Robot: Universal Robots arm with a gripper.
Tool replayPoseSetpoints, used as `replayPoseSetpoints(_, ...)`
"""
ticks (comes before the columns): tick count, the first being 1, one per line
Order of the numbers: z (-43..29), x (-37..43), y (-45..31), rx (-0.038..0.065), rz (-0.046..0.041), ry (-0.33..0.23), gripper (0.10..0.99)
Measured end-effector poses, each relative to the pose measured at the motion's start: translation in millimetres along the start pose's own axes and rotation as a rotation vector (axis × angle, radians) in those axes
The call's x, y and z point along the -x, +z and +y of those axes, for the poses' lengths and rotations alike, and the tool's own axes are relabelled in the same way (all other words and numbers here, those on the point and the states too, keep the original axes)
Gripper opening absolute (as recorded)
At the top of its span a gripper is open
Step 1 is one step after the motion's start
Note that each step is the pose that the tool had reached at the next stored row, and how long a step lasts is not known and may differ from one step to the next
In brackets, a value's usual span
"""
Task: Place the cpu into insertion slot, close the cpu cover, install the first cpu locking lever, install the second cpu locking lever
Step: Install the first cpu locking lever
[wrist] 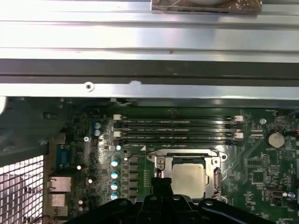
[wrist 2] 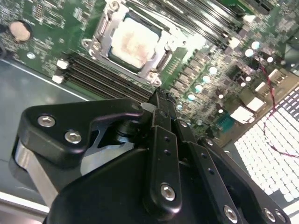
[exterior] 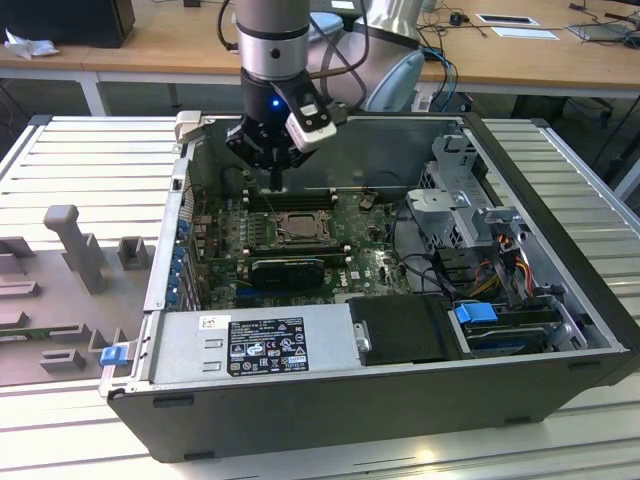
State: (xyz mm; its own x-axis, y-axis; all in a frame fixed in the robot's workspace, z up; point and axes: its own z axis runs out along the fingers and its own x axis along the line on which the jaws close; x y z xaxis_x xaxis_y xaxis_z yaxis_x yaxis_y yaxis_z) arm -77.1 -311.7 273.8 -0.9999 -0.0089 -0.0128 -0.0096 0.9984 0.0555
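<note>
**Chip seated, end effector poised beside the socket**

An open computer case (exterior: 400, 400) lies on its side on a ribbed metal table (exterior: 100, 160). Grey fixture blocks (exterior: 75, 245) stand on the table toward the exterior view's left. Wooden desks (exterior: 170, 40) strewn with cables and papers line the far side of the room.

Inside the case, a green motherboard (exterior: 360, 265) fills the floor. A labelled power supply (exterior: 250, 345) sits along the near wall and a metal drive cage (exterior: 460, 190) stands on the exterior view's right.

The cpu (wrist 2: 131, 44) (wrist: 188, 177) rests in the insertion slot (exterior: 299, 228), its pale face showing through the open centre of the cpu cover (wrist 2: 164, 57), which lies flat around it. I cannot tell how the locking levers stand.

The end effector (exterior: 277, 183) (wrist 2: 161, 99) (wrist: 162, 184) hangs low over the board at the far edge of the socket, next to the black memory slots (wrist: 177, 128). Its fingers are clenched together with nothing between them. The tip does not touch the board.
</note>
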Motion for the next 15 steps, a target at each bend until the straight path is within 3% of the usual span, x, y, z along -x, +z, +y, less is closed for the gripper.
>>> replayPoseSetpoints(7, -0.1, -16.6, 4.2, 0.0, 0.0011, -0.019, 0.106)
replayPoseSetpoints(15, -0.4, -18.7, 10.8, 0.0, 0.0015, -0.026, 0.106)
